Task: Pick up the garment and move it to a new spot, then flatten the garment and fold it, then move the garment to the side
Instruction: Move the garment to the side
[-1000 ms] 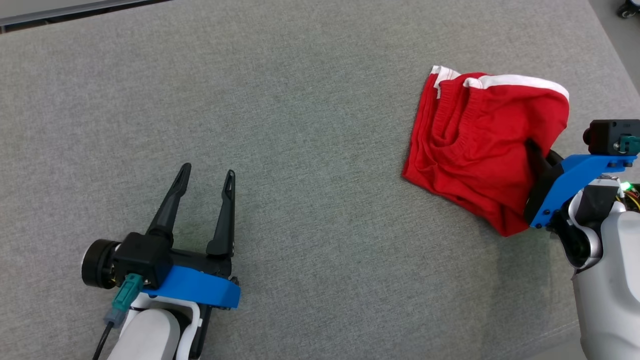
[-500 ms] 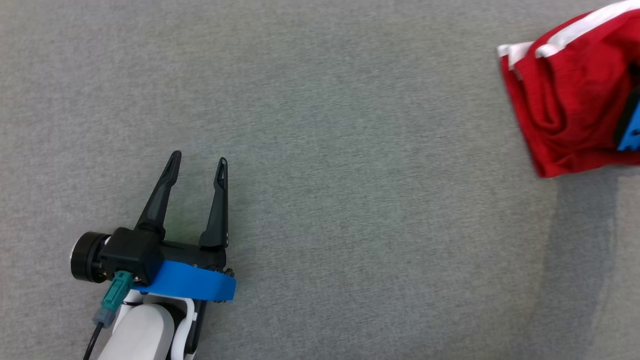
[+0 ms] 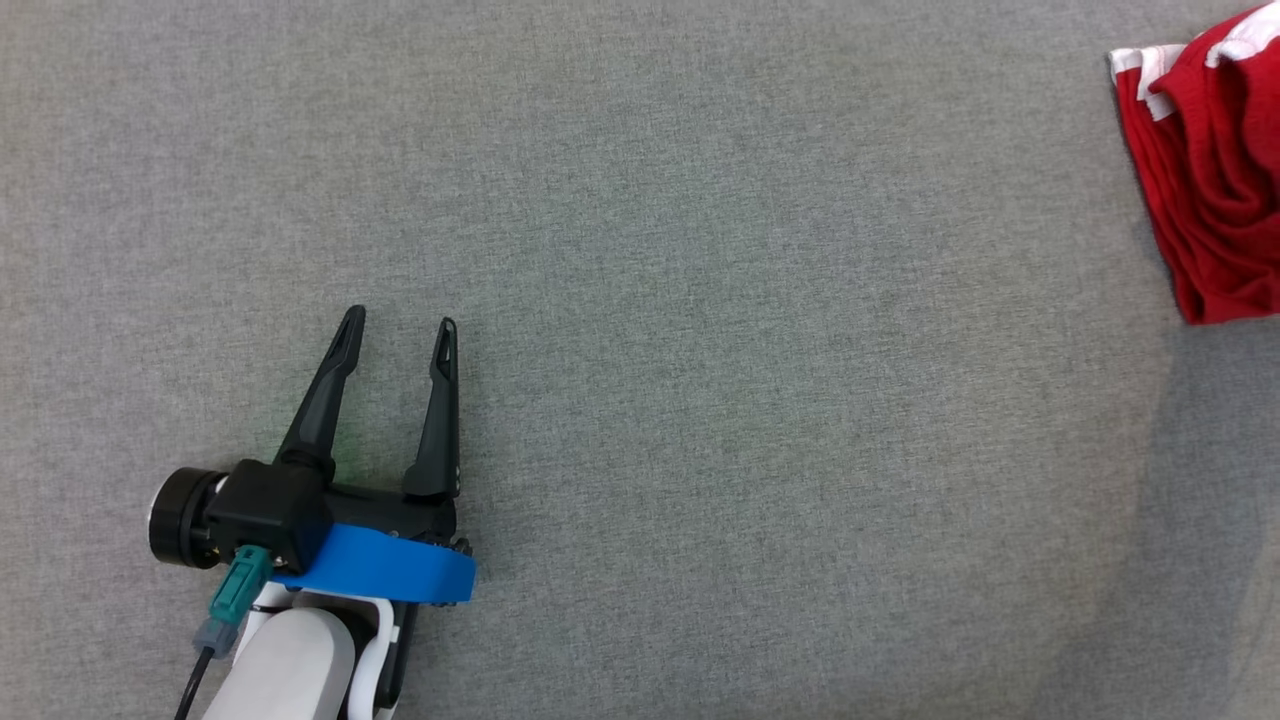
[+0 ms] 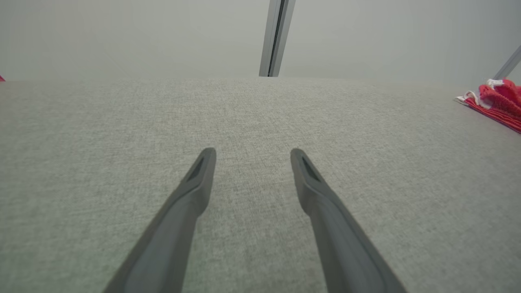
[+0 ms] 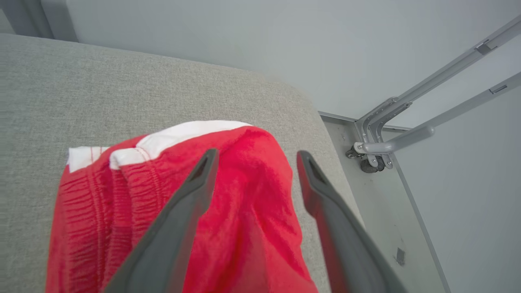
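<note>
The garment [image 3: 1210, 180] is a red piece of clothing with a white band, lying bunched at the far right edge of the head view. It is a small red heap [image 4: 494, 101] at the right in the left wrist view. My right gripper [image 5: 257, 152] stands open over it, its two dark fingers [image 5: 179, 219] spread apart with a raised hump of red cloth [image 5: 244, 195] between and beneath them. My left gripper [image 3: 399, 318] rests open on the grey surface at the lower left, far from the garment and holding nothing [image 4: 252, 151].
A grey fabric surface [image 3: 700, 300] spreads under everything. In the right wrist view its rounded right corner [image 5: 301, 101] drops to a pale floor, where a metal frame on a caster [image 5: 370, 158] stands. A metal post [image 4: 276, 38] rises behind the far edge.
The head camera has swung left, so the garment now sits at the view's right edge. The right gripper, buried in the red cloth before, has passed beyond that edge. The left gripper has shifted and come down a little.
</note>
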Available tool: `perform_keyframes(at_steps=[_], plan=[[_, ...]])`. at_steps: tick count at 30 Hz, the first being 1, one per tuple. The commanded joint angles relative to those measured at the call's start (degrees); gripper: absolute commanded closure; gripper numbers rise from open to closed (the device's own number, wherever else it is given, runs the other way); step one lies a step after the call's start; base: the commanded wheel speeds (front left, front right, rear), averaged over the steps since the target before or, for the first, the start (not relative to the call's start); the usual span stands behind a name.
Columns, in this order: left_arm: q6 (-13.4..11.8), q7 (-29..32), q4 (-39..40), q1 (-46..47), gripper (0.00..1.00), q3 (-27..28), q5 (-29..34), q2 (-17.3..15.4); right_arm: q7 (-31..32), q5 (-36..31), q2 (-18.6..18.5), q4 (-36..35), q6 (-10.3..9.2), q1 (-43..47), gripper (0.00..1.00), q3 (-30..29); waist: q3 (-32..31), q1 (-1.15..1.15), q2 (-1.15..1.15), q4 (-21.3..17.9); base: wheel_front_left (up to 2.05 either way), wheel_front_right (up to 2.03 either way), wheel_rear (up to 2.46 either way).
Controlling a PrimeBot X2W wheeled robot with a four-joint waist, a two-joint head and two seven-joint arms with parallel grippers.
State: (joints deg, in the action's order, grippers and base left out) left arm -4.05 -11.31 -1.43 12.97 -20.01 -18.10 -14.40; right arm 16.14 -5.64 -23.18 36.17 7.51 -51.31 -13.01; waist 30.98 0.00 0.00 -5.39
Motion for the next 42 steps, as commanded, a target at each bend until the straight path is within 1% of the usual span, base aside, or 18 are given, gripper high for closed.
perform_keyframes(at_steps=[1,6,11,15,20,24,27,31,32,33,35,36,39,42], plan=[[-0.2,-0.4,-0.3,0.5,0.0,-0.1,-0.2,-0.1,-1.1,-0.3,0.3,0.5,-0.03,-0.7,0.0,0.4,-0.4,0.0,0.0,-0.3,0.0,0.0,0.0],[-0.4,-0.9,-0.9,-0.1,0.0,0.3,-0.6,-0.3,-4.5,1.0,2.5,1.3,-0.03,-1.2,0.0,2.4,-2.5,0.0,0.0,-1.1,0.0,0.0,0.0],[-0.8,-1.8,-1.9,-0.7,0.0,1.9,-2.0,-0.1,-8.5,2.8,4.8,1.3,-0.03,0.4,0.0,6.0,-6.2,0.0,0.0,-1.3,0.0,0.0,0.0],[-1.6,-2.5,-3.4,-1.7,0.0,3.6,-3.3,0.1,-12.0,3.6,7.1,0.8,-0.03,2.6,0.0,9.1,-10.2,0.0,0.0,-0.8,0.0,0.0,0.0],[-2.6,-3.1,-5.9,-4.0,0.0,6.0,-5.1,0.4,-15.6,5.7,10.5,0.1,-0.03,6.4,0.0,12.9,-15.5,0.0,0.0,0.7,0.0,0.0,0.0],[-3.1,-3.4,-7.6,-6.2,0.0,7.5,-6.4,0.8,-18.9,6.5,13.9,-1.2,-0.02,10.6,0.0,14.1,-18.7,0.0,0.0,2.2,0.0,0.0,0.0],[-3.4,-3.5,-9.0,-8.2,0.0,7.9,-7.1,0.8,-21.6,6.5,16.3,-2.4,-0.03,14.8,0.0,13.7,-20.9,0.0,0.0,3.2,0.0,0.0,0.0],[-3.5,-3.6,-10.4,-10.5,0.0,8.2,-7.5,1.1,-26.0,3.2,19.0,-5.3,-0.03,22.1,0.0,12.7,-23.2,0.0,0.0,4.5,0.0,0.0,0.0],[-3.4,-3.6,-10.6,-11.1,0.0,8.0,-7.5,1.2,-26.7,2.5,19.5,-6.0,-0.02,24.3,0.0,12.3,-23.7,0.0,0.0,4.8,0.0,0.0,0.0],[-3.4,-3.6,-10.6,-11.1,0.0,8.0,-7.5,1.2,-26.7,2.5,19.5,-6.0,-0.02,24.3,0.0,12.3,-23.7,0.0,0.0,4.8,0.0,0.0,0.0],[-3.3,-3.6,-11.0,-12.1,0.0,7.8,-7.7,1.4,-27.7,2.8,20.1,-7.5,-0.03,28.4,0.0,11.9,-24.7,0.0,0.0,5.4,0.0,0.0,0.0],[-3.2,-3.7,-11.1,-12.6,0.0,7.8,-7.9,1.4,-28.1,3.6,20.2,-8.3,-0.03,30.3,0.0,12.5,-25.2,0.0,0.0,5.5,0.0,0.0,0.0],[-3.0,-3.7,-11.6,-13.9,0.0,7.4,-8.0,1.5,-29.1,8.7,20.3,-10.3,-0.02,35.5,0.0,15.5,-26.2,0.0,0.0,5.6,0.0,0.0,0.0],[-2.6,-3.5,-11.8,-14.9,0.0,6.9,-8.2,1.7,-29.6,11.7,20.2,-11.8,-0.03,39.4,0.0,16.7,-27.2,0.0,0.0,5.6,0.0,0.0,0.0]])
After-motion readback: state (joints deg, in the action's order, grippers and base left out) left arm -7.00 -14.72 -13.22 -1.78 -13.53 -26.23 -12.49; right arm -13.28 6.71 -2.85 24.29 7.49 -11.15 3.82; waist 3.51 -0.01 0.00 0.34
